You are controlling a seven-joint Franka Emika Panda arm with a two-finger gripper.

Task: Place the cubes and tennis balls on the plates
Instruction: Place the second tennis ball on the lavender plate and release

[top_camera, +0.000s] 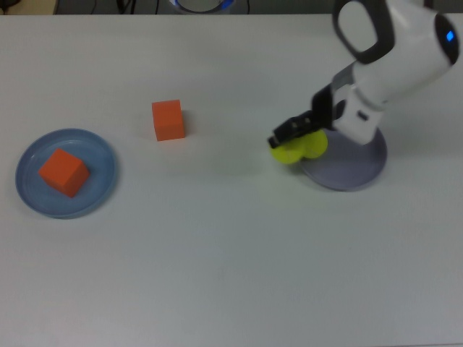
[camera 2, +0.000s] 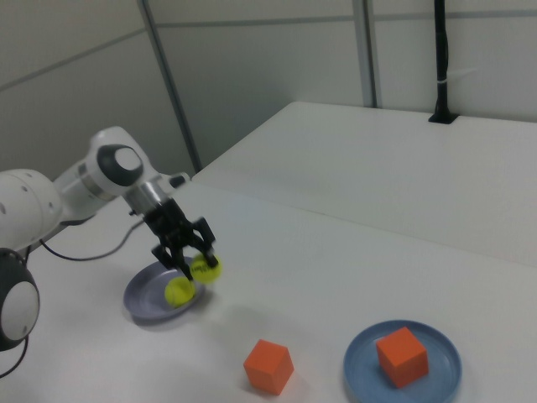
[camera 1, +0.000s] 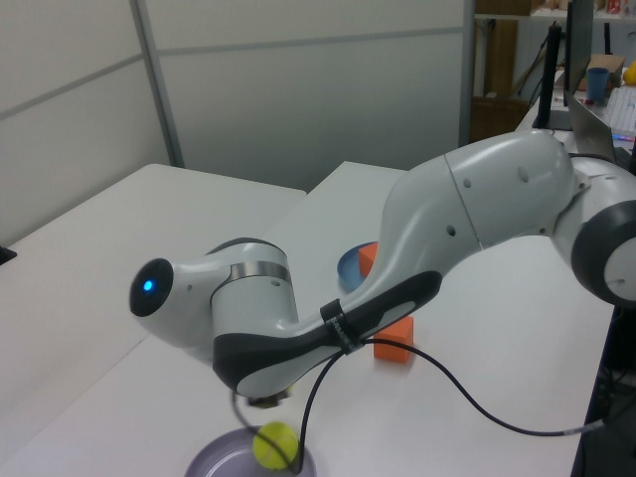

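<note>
My gripper is shut on a yellow-green tennis ball and holds it in the air at the left rim of the lavender plate in the top view. In the right view the gripper grips this ball above the plate. A second tennis ball lies on that plate. One orange cube stands on the table. The other cube sits on the light blue plate at the top view's left.
The white arm reaches in from the top view's upper right and overhangs the lavender plate. In the left view the arm fills the middle, with a black cable hanging from it. The table is plain white.
</note>
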